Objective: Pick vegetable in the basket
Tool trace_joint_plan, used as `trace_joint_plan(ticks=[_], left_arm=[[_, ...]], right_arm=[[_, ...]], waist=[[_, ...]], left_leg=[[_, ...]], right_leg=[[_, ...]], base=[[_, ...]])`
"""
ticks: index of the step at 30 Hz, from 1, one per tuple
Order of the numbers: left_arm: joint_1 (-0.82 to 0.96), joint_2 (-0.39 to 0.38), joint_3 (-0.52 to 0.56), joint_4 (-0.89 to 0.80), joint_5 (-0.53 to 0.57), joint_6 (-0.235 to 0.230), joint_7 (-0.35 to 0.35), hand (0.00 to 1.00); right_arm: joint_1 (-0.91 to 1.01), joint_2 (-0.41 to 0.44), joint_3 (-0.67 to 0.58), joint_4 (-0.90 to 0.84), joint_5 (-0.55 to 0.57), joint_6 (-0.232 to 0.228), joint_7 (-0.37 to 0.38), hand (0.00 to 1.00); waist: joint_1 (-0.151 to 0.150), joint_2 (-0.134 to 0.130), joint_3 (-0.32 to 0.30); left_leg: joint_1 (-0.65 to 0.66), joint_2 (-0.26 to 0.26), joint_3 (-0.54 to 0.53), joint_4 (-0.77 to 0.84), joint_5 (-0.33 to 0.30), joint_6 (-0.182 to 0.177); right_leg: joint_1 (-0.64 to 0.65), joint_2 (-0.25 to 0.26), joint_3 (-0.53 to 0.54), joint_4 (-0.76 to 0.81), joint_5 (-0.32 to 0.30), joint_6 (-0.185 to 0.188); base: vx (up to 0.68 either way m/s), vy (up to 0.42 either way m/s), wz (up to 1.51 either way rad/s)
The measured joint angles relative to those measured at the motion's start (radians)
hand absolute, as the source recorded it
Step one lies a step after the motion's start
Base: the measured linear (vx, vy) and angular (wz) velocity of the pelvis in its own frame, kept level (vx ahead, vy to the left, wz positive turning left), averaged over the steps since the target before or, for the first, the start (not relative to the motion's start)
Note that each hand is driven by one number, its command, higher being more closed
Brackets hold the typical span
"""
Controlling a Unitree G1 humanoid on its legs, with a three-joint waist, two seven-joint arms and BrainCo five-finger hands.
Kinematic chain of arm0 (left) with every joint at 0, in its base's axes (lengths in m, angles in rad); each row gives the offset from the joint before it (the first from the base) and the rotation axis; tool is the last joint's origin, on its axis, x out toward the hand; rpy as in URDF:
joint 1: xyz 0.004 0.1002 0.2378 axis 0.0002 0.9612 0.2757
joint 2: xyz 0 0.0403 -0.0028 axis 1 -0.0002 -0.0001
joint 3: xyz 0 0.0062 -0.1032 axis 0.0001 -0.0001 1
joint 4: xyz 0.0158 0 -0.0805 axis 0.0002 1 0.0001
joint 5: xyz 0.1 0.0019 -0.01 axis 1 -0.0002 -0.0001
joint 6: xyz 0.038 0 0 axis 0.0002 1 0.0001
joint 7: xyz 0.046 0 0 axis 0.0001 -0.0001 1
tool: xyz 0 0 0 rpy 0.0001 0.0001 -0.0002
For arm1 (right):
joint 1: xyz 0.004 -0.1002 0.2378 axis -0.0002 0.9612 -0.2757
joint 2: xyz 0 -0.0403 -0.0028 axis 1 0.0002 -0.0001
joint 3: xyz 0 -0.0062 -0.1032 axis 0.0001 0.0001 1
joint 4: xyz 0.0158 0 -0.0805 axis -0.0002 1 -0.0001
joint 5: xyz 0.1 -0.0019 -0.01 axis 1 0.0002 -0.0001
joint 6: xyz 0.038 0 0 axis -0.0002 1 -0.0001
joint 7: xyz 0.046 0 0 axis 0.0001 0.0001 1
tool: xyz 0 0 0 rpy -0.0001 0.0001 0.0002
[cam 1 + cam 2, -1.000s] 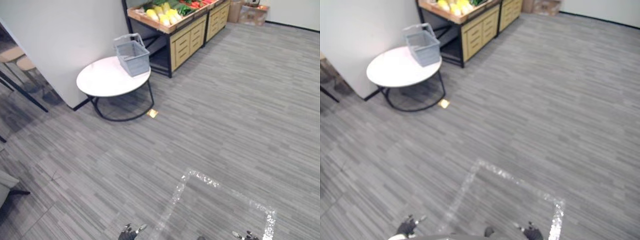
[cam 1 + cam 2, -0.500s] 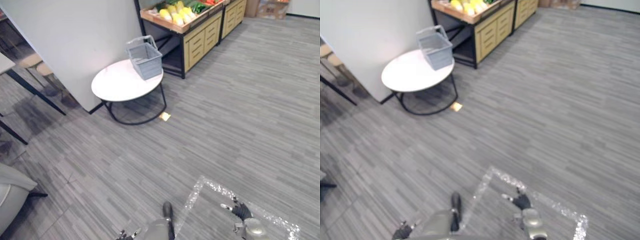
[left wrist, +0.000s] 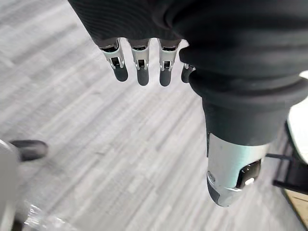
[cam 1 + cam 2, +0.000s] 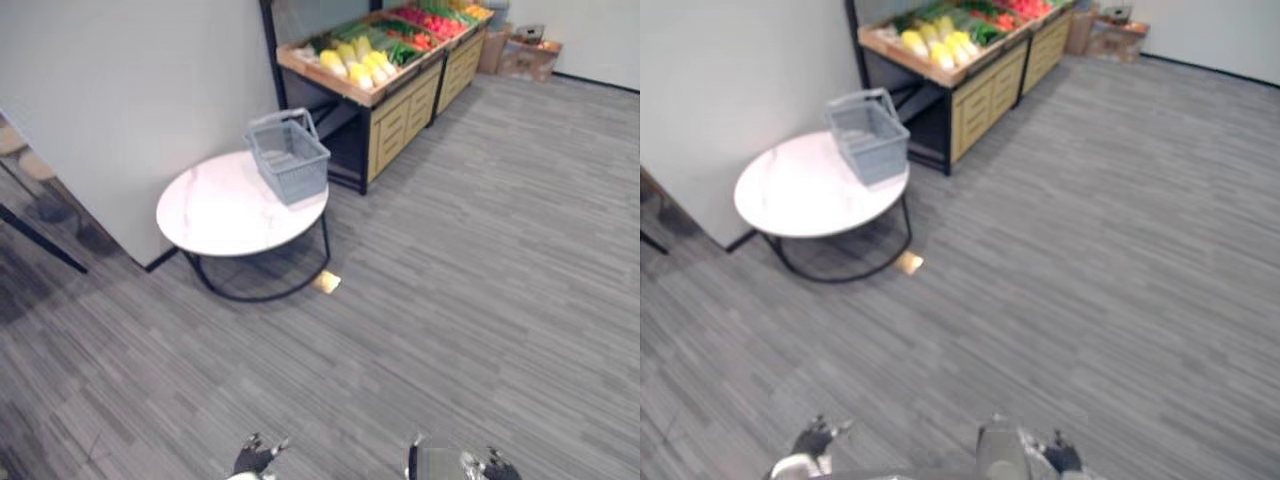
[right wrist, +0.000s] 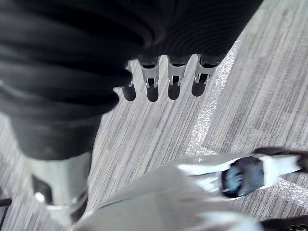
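Wrist views give us the left hand (image 3: 140,67) and right hand (image 5: 174,79), fingers slack and empty. Eye views add the basket (image 4: 289,158), upright with handle raised, on the tabletop (image 4: 215,205), and vegetables (image 4: 360,65) on the stand (image 4: 395,118) beyond it.

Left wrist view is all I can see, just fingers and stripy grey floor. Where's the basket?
Observer: The grey plastic basket stands on the round white table, beside the wall, across the floor from you.
Operator: Is there any food in it?
Observer: I can see nothing inside it.
Operator: So where are the veggies?
Observer: On the wooden stand just past the table: yellow vegetables at the near end, then green vegetables and red vegetables further along.
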Motion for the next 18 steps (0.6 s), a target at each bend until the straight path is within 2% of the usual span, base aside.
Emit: trace_joint_plan(ticks=[2,3,4,5,6,7,8,9,11,12,13,14,15,16,17,18], left_arm=[[-0.035,-0.04,0.009,-0.02,0.0,-0.002,0.003,0.0],[-0.046,-0.047,0.01,-0.02,0.0,-0.002,0.004,0.0],[-0.063,-0.065,0.015,-0.033,0.0,-0.004,0.005,0.0],[-0.072,-0.068,0.02,-0.041,0.0,-0.008,0.006,0.0],[-0.072,-0.068,0.032,-0.048,0.0,-0.009,0.006,0.0],[-0.071,-0.072,0.039,-0.046,0.0,-0.009,0.005,0.0],[-0.072,-0.085,0.048,-0.043,0.0,-0.008,0.005,0.0],[-0.065,-0.101,0.058,-0.04,0.0,-0.008,0.005,0.0],[-0.046,-0.118,0.068,-0.04,-0.002,-0.008,0.005,0.0],[-0.042,-0.125,0.072,-0.04,-0.003,-0.008,0.003,0.0],[-0.04,-0.135,0.096,-0.042,-0.007,-0.008,0.002,0.0],[-0.037,-0.134,0.1,-0.042,-0.016,-0.007,0.001,0.0],[-0.016,-0.131,0.107,-0.042,-0.022,-0.007,0.001,0.0],[-0.005,-0.129,0.105,-0.044,-0.022,-0.007,0.001,0.0],[0.011,-0.121,0.1,-0.076,-0.023,-0.013,0.002,0.0],[0.014,-0.116,0.095,-0.078,-0.023,-0.012,0.002,0.0]], right_arm=[[0.007,0.02,-0.006,-0.008,0.001,0.012,-0.011,0.0],[0.006,0.018,-0.004,-0.012,0.0,0.015,-0.012,0.0],[0.003,0.018,0.003,-0.023,-0.001,0.018,-0.013,0.0],[0.002,0.021,0.007,-0.034,-0.001,0.02,-0.015,0.0],[0.0,0.022,0.015,-0.04,-0.002,0.021,-0.018,0.0],[-0.001,0.025,0.022,-0.041,-0.002,0.021,-0.019,0.0],[-0.015,0.02,0.031,-0.042,-0.004,0.021,-0.019,0.0],[-0.029,0.013,0.033,-0.044,-0.015,0.02,-0.018,0.0],[-0.04,-0.001,0.043,-0.053,-0.038,0.018,-0.017,0.0],[-0.038,-0.003,0.043,-0.068,-0.039,0.018,-0.016,0.0],[-0.034,-0.003,0.043,-0.081,-0.038,0.019,-0.019,0.0],[-0.033,-0.004,0.045,-0.081,-0.038,0.02,-0.019,0.0],[-0.031,-0.009,0.07,-0.08,-0.037,0.021,-0.02,0.0],[-0.026,-0.011,0.082,-0.08,-0.037,0.021,-0.02,0.0],[-0.028,-0.011,0.09,-0.08,-0.033,0.021,-0.02,0.0],[-0.032,-0.011,0.092,-0.08,-0.032,0.021,-0.02,0.0]], waist=[[-0.013,0.02,0.001],[-0.013,0.027,-0.002],[-0.01,0.027,-0.003],[-0.011,0.025,-0.004],[-0.009,0.014,-0.011],[-0.011,0.013,-0.012],[-0.009,0.024,-0.006],[-0.008,0.03,-0.009],[-0.009,0.045,-0.017],[-0.012,0.054,-0.02],[-0.007,0.059,-0.019],[-0.004,0.06,-0.018],[0.011,0.056,-0.012],[0.022,0.045,-0.006],[0.036,0.037,-0.007],[0.043,0.035,-0.009]], left_leg=[[0.021,0.052,-0.023,0.028,-0.057,-0.044],[0.025,0.065,-0.03,0.031,-0.07,-0.055],[0.04,0.094,-0.038,0.03,-0.092,-0.076],[0.056,0.117,-0.046,0.024,-0.108,-0.097],[0.078,0.143,-0.055,0.032,-0.112,-0.108],[0.079,0.155,-0.058,0.055,-0.104,-0.114],[0.087,0.177,-0.062,0.105,-0.071,-0.143],[0.087,0.192,-0.062,0.171,-0.015,-0.158],[0.038,0.217,-0.08,0.322,0.079,-0.16],[-0.057,0.234,-0.119,0.525,0.203,-0.191],[-0.163,0.253,-0.155,0.746,0.315,-0.243],[-0.216,0.263,-0.16,0.864,0.329,-0.262],[-0.314,0.29,-0.131,1.066,0.324,-0.26],[-0.342,0.297,-0.109,1.112,0.307,-0.248],[-0.4,0.3,-0.073,1.148,0.262,-0.237],[-0.426,0.299,-0.056,1.141,0.244,-0.232]], right_leg=[[-0.034,0.04,-0.035,-0.358,0.012,0.005],[-0.037,0.049,-0.034,-0.452,0.019,0.015],[-0.041,0.065,-0.022,-0.619,0.043,0.023],[-0.041,0.08,-0.007,-0.719,0.08,0.023],[-0.025,0.091,-0.005,-0.735,0.198,0.022],[-0.024,0.094,-0.014,-0.708,0.225,-0.004],[-0.027,0.102,-0.03,-0.62,0.176,-0.037],[-0.013,0.108,-0.044,-0.556,0.12,-0.064],[0.046,0.134,-0.056,-0.566,0.071,-0.078],[0.107,0.148,-0.072,-0.615,0.047,-0.079],[0.176,0.168,-0.073,-0.664,0.034,-0.087],[0.214,0.179,-0.073,-0.689,0.031,-0.092],[0.319,0.206,-0.058,-0.752,0.02,-0.109],[0.356,0.212,-0.043,-0.775,0.016,-0.114],[0.415,0.216,-0.018,-0.812,0.002,-0.121],[0.436,0.216,-0.005,-0.826,-0.006,-0.119]], base=[[0.37,-0.147,0.32],[0.49,-0.214,0.25],[0.44,-0.198,0.29],[0.74,-0.319,0.34],[0.64,-0.28,0.28],[0.78,-0.371,0.25],[0.65,-0.35,0.13],[0.65,-0.351,0.05],[0.62,-0.309,0.07],[0.67,-0.289,0.18],[0.52,-0.199,0.12],[0.55,-0.189,-0.18],[0.44,-0.14,-0.33],[0.48,-0.14,-0.55],[0.28,-0.067,-0.51],[0.33,-0.053,-0.61]])
